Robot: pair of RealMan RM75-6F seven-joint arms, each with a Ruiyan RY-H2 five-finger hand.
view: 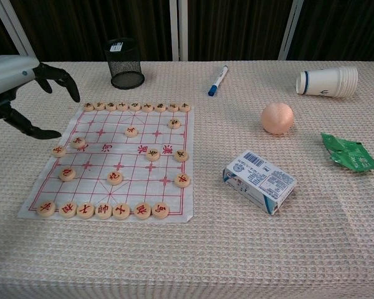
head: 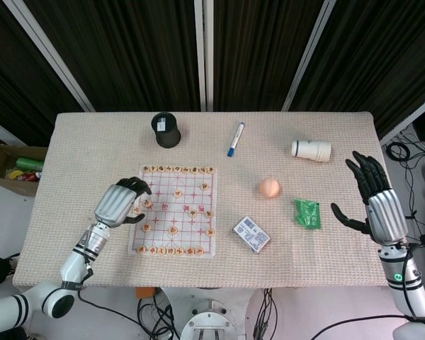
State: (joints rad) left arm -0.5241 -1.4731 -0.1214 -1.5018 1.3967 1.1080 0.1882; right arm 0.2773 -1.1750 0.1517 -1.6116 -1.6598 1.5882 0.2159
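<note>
**Left hand at the chessboard edge, right hand idle**

1. I see the tabletop (head: 71, 142) carrying every item, covered in a beige woven cloth.

2. One chessboard sheet (head: 176, 212) lies flat, left of centre. Its long axis runs from the far edge of the tabletop toward me. In the chest view I count twenty-five round pieces on it: nine in the far row (view: 136, 107), seven in the near row (view: 103, 210), nine scattered between.

3. My left hand (head: 117, 202) hovers over the left border of the sheet, fingers (view: 57, 78) curled downward but apart, holding nothing. Nearest it is the piece (view: 58, 150) on the left margin; no fingertip touches the sheet.

4. My right hand (head: 379, 205) hangs above the right end of the tabletop, fingers spread and empty, near one green packet (head: 308, 212).

5. Remaining items, one each:
   - black mesh cup (head: 166, 129), upright, beyond the board;
   - stack of paper cups (head: 311, 149), on its side;
   - small carton (head: 251, 234), just right of the board;
   - orange ball (head: 269, 187);
   - blue marker (head: 235, 139).
</note>
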